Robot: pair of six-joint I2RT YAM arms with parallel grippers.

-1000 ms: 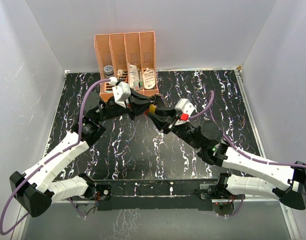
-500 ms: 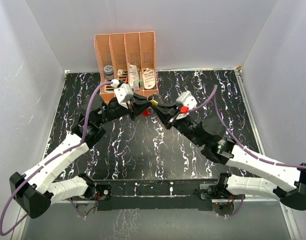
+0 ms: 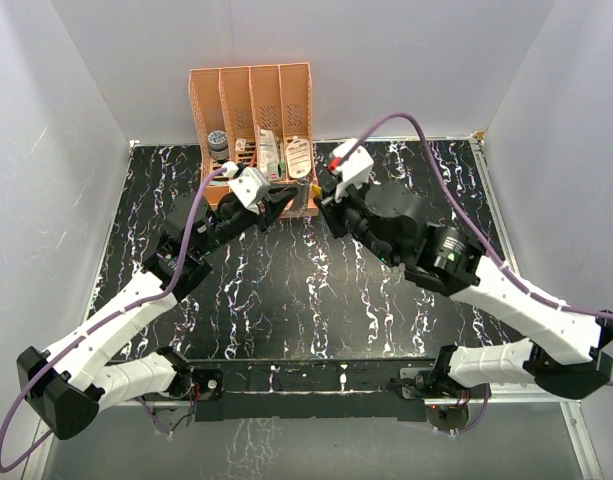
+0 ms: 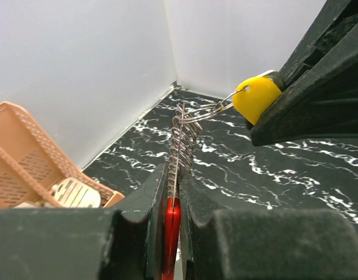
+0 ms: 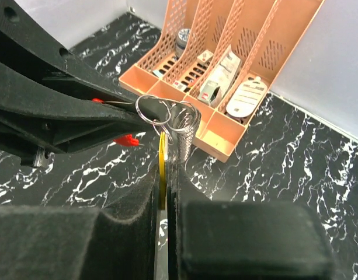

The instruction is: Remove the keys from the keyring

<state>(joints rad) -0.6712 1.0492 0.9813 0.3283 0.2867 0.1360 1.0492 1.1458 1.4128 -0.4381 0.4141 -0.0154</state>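
The left arm [image 3: 116, 330] reaches from the near left corner across the black marbled table [image 3: 286, 290] toward the middle of its far side. The left gripper [image 4: 174, 175] has its fingers pressed together on the red tag [image 4: 171, 233], which sits edge-on and upright between them. Beyond the fingertips a strip of silvery metal mesh [image 4: 180, 140] hangs down. At its top sits the keyring [image 4: 214, 109], a thin wire loop held in the air above the table, just in front of the orange rack [image 3: 251, 100].

The ring leads right to the key [image 4: 257, 99], whose yellow head is threaded on the wire. The right gripper [image 5: 165, 175] is clamped on this key, its two black fingers closed flat against the yellow piece so that only a thin edge shows between them. The two grippers meet almost tip to tip, with only the ring and mesh between them.

The rack stands against the back wall with four slots. A white oval card [image 5: 246, 96] lies in the rightmost one, with small packets and a round tin in the others. The right arm [image 3: 486, 290] runs back from the key to the near right corner, a purple cable [image 3: 416, 130] looping above it.
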